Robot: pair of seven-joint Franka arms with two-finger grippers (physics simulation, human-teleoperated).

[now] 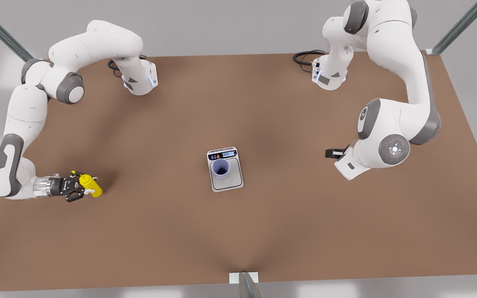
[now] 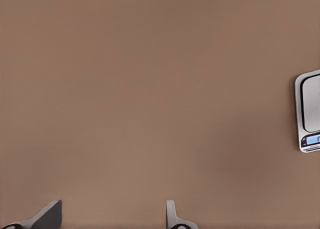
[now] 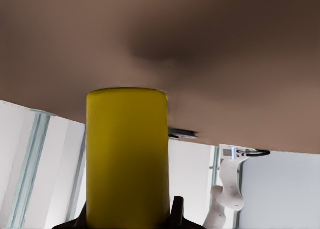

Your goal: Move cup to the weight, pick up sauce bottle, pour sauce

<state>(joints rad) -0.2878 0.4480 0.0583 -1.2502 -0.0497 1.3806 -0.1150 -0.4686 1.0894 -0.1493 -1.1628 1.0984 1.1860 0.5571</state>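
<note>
The pale lavender cup (image 1: 221,169) stands upright on the weight (image 1: 234,180), a small white scale with a grey plate, near the middle of the table. At the front view's left, my right gripper (image 1: 80,186) reaches in low and level, shut on the yellow sauce bottle (image 1: 91,185). The right wrist view looks along the sauce bottle (image 3: 127,159), whose sides are flanked by the dark fingers (image 3: 176,215). At the front view's right, my left gripper (image 1: 333,153) waits open above bare table, with nothing between its fingers (image 2: 171,216). One end of the weight (image 2: 309,111) shows in the left wrist view.
The brown table (image 1: 288,231) has bare room all around the scale. Black cables (image 1: 304,56) lie by the arm bases at the back edge. A metal post (image 1: 246,285) stands at the middle of the front edge.
</note>
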